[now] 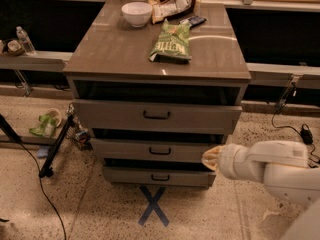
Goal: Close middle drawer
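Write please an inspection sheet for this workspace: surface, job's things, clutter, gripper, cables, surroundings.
Surface: the cabinet top holds a white bowl, a green snack bag and another packet at the back.
Job's things: the middle drawer stands partly pulled out, with a dark gap above it; the top drawer and bottom drawer stand out too.
Clutter: a green object lies on the floor at the left.
Gripper: the gripper is at the right end of the middle drawer's front.
Cables: a black cable runs over the floor at the left; a plug cable lies at the right.
Surroundings: blue tape cross on the floor; water bottle on the left ledge.
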